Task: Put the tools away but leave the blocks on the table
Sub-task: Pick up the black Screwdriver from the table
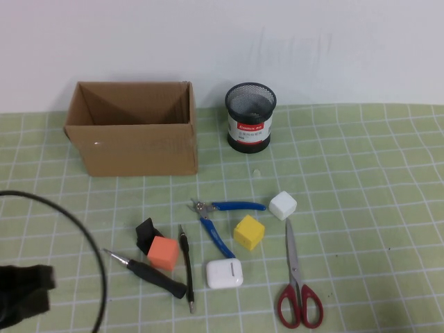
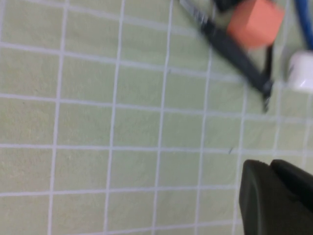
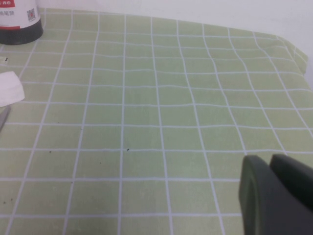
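The left tool (image 2: 274,196) hovers closed over the green gridded desk (image 1: 361,180) near the thick black-handled screwdriver (image 1: 156,274). The right tool (image 3: 276,196), apparently empty, is closed too, above bare mat.

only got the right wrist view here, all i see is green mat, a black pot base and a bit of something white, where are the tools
Observer: All near the front of the mat. The red-handled scissors lie rightmost, blades pointing away from the robot.
Operator: and the pliers
Observer: The blue-handled pliers lie spread open between the orange block and the yellow block.
Operator: where's the left gripper
Observer: The left gripper is shut, high over bare mat at the front left, short of the thick screwdriver. It holds nothing.
Operator: mine holding anything
Observer: No, the right gripper is shut and empty, outside the high view.
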